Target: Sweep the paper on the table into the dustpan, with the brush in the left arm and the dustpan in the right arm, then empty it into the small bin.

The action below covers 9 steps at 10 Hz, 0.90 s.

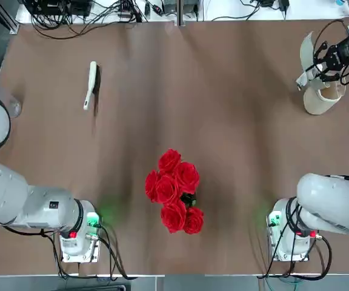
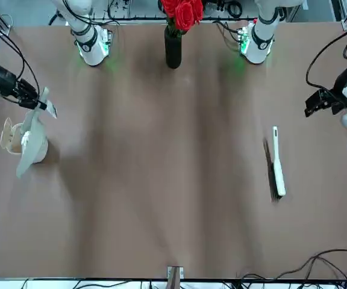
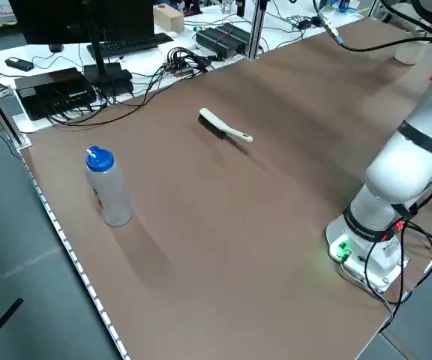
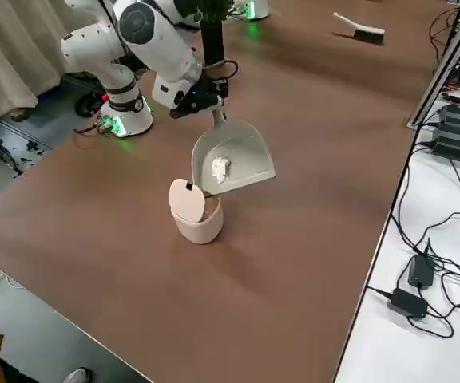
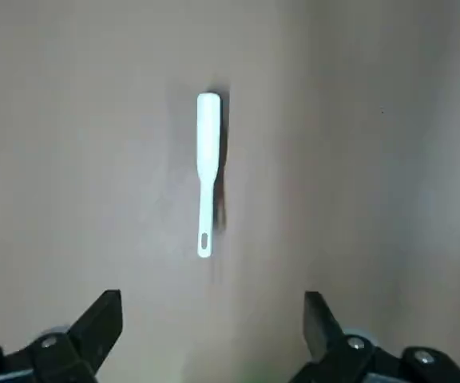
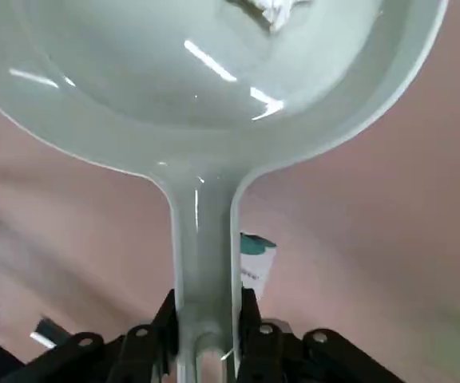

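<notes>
White paper rides in the dustpan pinched by the right gripper, its lip just over the small bin; left gripper spread, idle.

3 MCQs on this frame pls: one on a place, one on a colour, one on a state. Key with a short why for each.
1. Where is the paper?
A. On the table beside the brush
B. In the pan of the dustpan
C. Under the roses

2. What colour is the cap of the bottle?
A. Blue
B. Red
C. Green

3. What is the state of the brush?
A. Held in the left gripper
B. Standing in the small bin
C. Lying free on the table

Key:
1 B: the right side view shows the white ball inside the dustpan, which the right gripper holds by the handle, tilted over the small bin.
2 A: the left side view shows a blue cap on the clear bottle.
3 C: the brush lies flat on the table, and the left gripper is open, apart from it.
</notes>
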Available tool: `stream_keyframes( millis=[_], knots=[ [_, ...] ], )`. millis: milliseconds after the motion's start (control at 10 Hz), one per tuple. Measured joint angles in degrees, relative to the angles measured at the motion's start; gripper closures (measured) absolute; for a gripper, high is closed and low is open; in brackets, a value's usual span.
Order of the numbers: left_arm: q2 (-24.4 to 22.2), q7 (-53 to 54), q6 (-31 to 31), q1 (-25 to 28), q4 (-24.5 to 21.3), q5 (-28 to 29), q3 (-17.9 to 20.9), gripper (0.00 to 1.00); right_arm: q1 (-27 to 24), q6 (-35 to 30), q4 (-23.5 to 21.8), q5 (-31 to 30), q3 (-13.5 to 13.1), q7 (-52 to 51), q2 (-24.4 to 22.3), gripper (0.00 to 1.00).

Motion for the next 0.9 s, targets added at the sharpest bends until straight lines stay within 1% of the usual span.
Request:
stream_keyframes(
  millis=[600,900],
  knots=[
    [0.0,0.05,0.52,-0.48,0.14,0.0,-0.22,0.0,0.22,-3.65,0.19,2.44,-3.04,-0.17,-0.01,0.67],
    [-0.02,0.07,0.61,-0.52,1.61,0.0,-0.5,0.0,0.23,-5.9,1.04,2.8,-4.16,-0.18,0.04,0.67]
  ],
)
